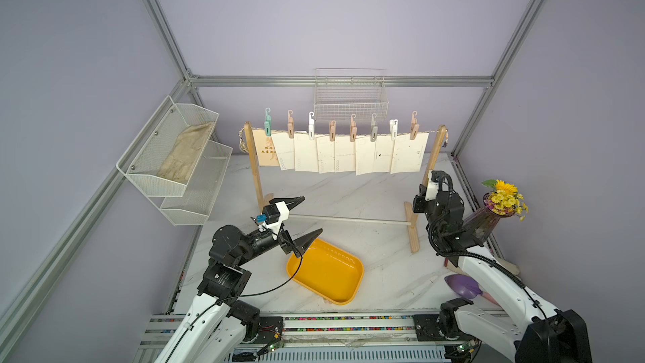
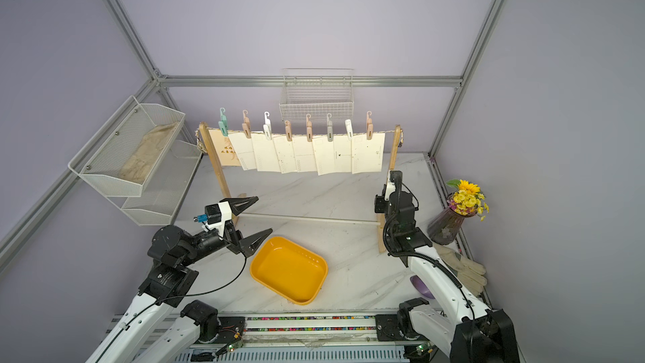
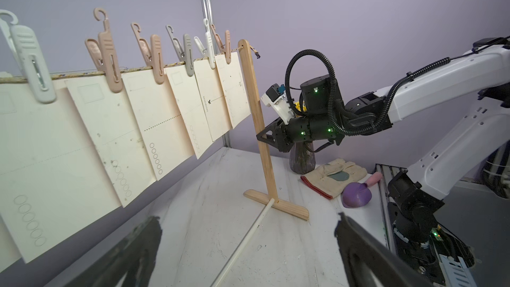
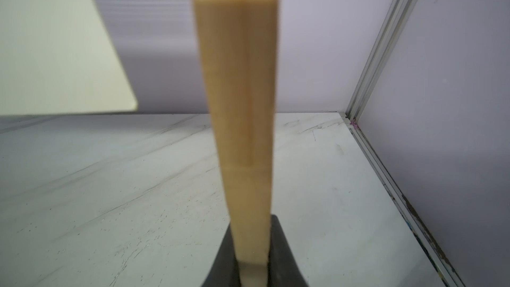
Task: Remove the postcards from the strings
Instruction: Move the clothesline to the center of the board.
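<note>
Eight postcards (image 1: 343, 153) hang in one overlapping row from the string (image 3: 174, 64), which is stretched across the top of the wooden stand (image 1: 413, 235). The card at the stand's left end is tan with orange lettering; the other seven are cream. Each card is clamped to the string by its own hooked clothespin (image 1: 353, 130), and every card is on the line. The left fingers (image 1: 307, 239) are spread wide and hold nothing. They hover above the tabletop (image 1: 349, 197) in front of the stand's left post (image 1: 254, 169), level with the cards. The right fingers (image 3: 271, 136) are closed on the right post (image 1: 434, 158) partway up, beneath the lower corner of the last card; the right wrist view shows the post running up between them. A thin white rod (image 1: 349, 219) joins the stand's two feet. A yellow tray (image 1: 289, 267) lies in front of the stand, empty, with its far corner under the left fingers. Behind the stand a wire basket (image 1: 350, 106) hangs on the wall. Left of the stand is a two-tier mesh shelf (image 1: 139, 169) with a beige cloth (image 1: 186, 155) in its upper tier. Right of the stand are a dark vase (image 1: 485, 219) of yellow flowers, a work glove (image 2: 460, 268) and a purple scoop (image 1: 462, 286).
</note>
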You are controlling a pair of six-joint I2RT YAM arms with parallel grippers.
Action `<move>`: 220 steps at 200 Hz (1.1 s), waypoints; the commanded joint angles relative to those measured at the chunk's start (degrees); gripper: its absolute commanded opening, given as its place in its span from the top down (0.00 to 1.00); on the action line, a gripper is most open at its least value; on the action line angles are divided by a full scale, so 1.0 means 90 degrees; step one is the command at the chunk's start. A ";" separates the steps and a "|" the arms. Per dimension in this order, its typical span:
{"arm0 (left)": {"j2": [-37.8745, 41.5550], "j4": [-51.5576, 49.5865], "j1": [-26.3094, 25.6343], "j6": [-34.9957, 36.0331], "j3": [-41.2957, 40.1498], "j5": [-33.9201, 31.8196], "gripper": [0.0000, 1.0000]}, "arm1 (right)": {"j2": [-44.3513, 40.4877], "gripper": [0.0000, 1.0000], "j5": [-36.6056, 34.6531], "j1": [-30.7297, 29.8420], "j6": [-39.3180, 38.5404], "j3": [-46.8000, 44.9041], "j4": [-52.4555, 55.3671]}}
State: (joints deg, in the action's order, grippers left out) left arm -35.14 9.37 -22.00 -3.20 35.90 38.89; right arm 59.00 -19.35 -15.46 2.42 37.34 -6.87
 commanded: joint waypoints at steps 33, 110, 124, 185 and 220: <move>-0.0155 0.0216 -0.0319 0.0116 0.0626 0.0350 0.00 | -0.0598 0.91 -0.1287 -0.0707 0.1131 0.0228 0.0906; -0.0884 0.0486 -0.0720 0.0208 0.1152 0.0333 0.00 | -0.0994 0.89 -0.1946 -0.1324 0.1879 0.0121 0.2261; -0.1045 0.0565 -0.0818 0.0248 0.1254 0.0310 0.00 | -0.1109 0.88 -0.2189 -0.1429 0.2119 0.0056 0.2481; -0.1788 0.0600 -0.1381 0.0504 0.1815 0.0373 0.00 | -0.1438 0.86 -0.2486 -0.1568 0.2744 0.0126 0.3326; -0.2269 0.0603 -0.1569 0.0432 0.2182 0.0552 0.00 | -0.1573 0.52 -0.1666 -0.1573 0.2539 0.0642 0.4255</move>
State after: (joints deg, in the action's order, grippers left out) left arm -53.32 12.84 -35.31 0.27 50.09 41.85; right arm 45.95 -40.03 -29.36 22.68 39.24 22.28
